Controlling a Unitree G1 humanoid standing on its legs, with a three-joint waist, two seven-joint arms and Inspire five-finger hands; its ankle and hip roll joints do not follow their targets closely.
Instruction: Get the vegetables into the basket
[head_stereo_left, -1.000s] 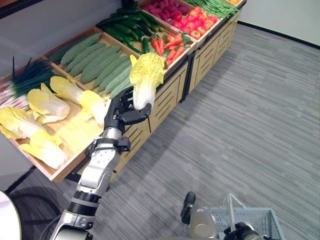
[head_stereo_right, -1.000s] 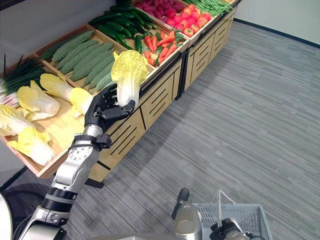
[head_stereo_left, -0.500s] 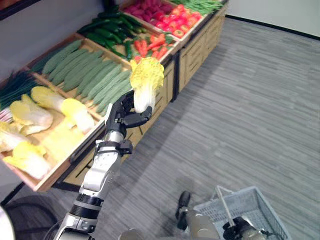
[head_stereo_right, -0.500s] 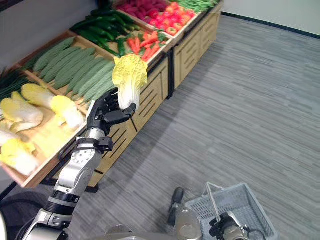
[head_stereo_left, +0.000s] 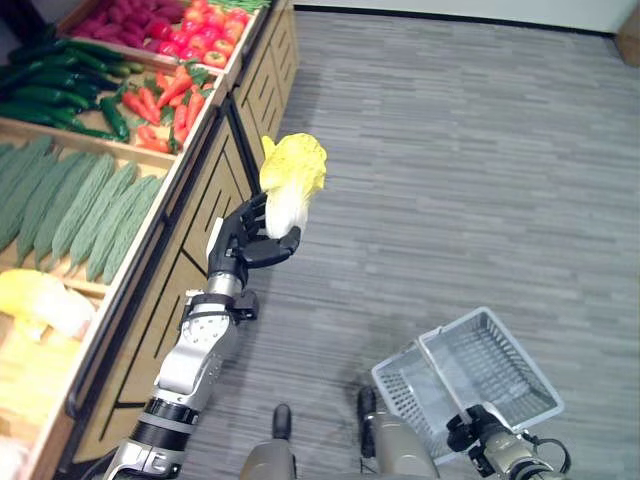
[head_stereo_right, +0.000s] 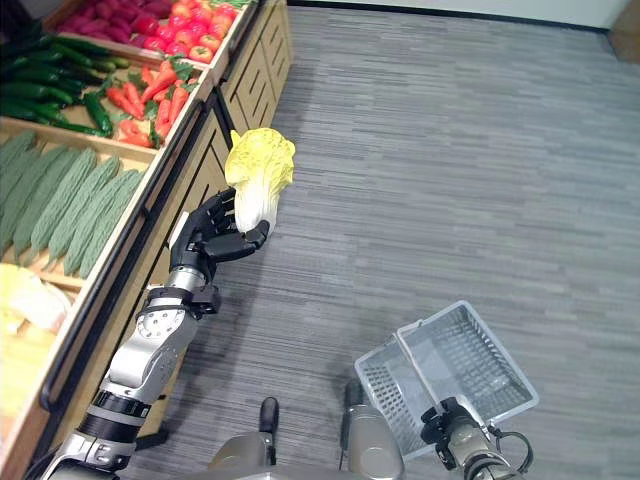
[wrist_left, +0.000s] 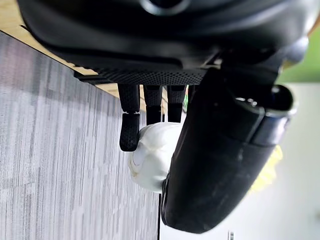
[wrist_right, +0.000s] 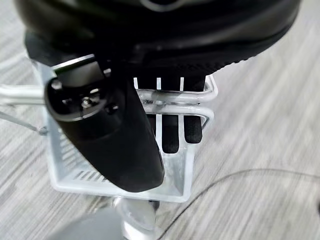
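While your left hand (head_stereo_left: 243, 243) has its fingers and thumb wrapped round the pale stalk end of the napa cabbage (head_stereo_left: 291, 183), the cabbage hangs in the air over the grey floor (head_stereo_left: 480, 150), just off the front of the wooden produce stand (head_stereo_left: 205, 190) and well apart from the basket (head_stereo_left: 470, 375). Your right hand (wrist_right: 150, 100) is curled round the basket's wire handle (wrist_right: 175, 102), down low on your right. I'd guess the cabbage is light but top-heavy, with soft, crushable leaves (the white base is the firm bit), so holding low on the stalk looks right to me; just don't squeeze harder. Its long axis stands roughly upright, frilly yellow leaf end up, stalk down in the palm, tipped slightly away from the stand.
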